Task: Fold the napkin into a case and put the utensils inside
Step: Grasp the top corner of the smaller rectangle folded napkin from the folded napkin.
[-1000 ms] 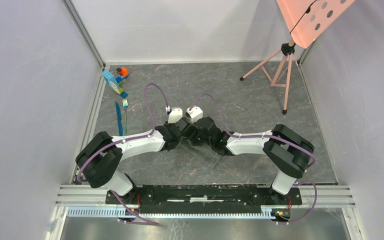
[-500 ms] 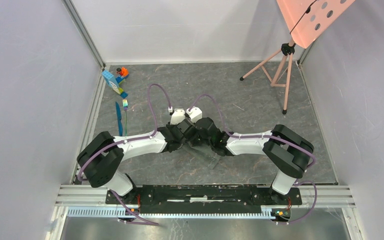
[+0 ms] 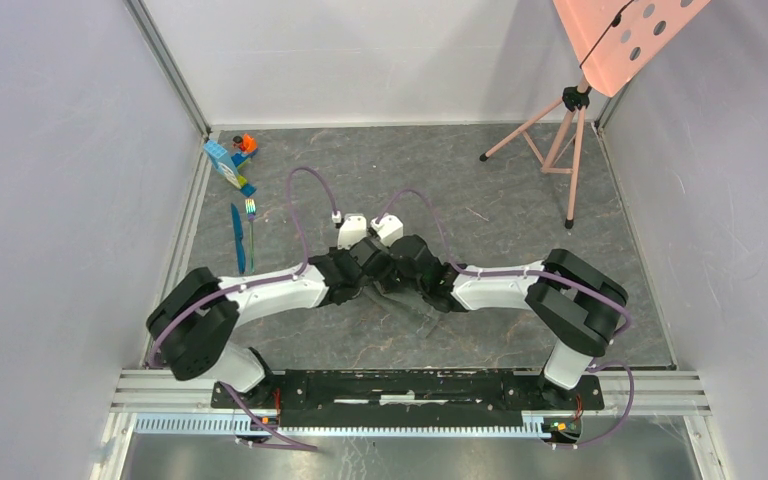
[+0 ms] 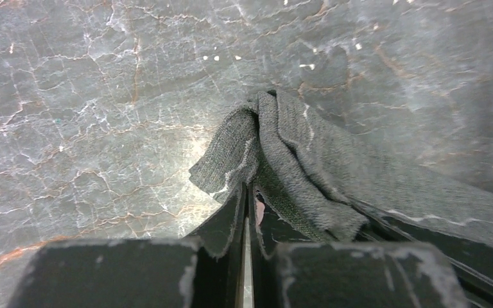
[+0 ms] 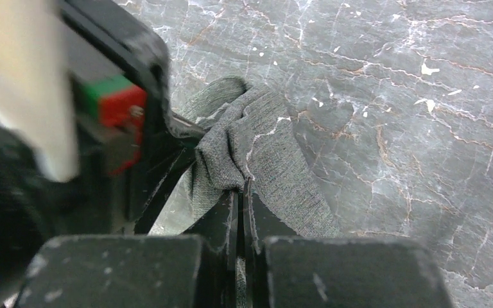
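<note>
The dark grey napkin (image 3: 400,298) lies bunched on the marble floor between my two arms, mostly hidden under them in the top view. My left gripper (image 4: 246,187) is shut on a bunched edge of the napkin (image 4: 295,154). My right gripper (image 5: 241,190) is shut on another fold of the napkin (image 5: 263,147), close beside the left gripper. In the top view the two grippers (image 3: 372,283) meet at the middle. The blue knife (image 3: 237,238) and the fork (image 3: 251,232) with its rainbow-green head lie side by side at the far left.
Blue and orange toy blocks (image 3: 231,160) stand at the back left, near the left wall rail. A pink tripod (image 3: 561,140) with a pink perforated board (image 3: 620,35) stands at the back right. Walls enclose the floor on three sides.
The left arm has shifted slightly left and back toward the base, with its cable loop swaying. The left gripper has closed on the napkin; the right stays shut on it. The right arm has barely moved.
</note>
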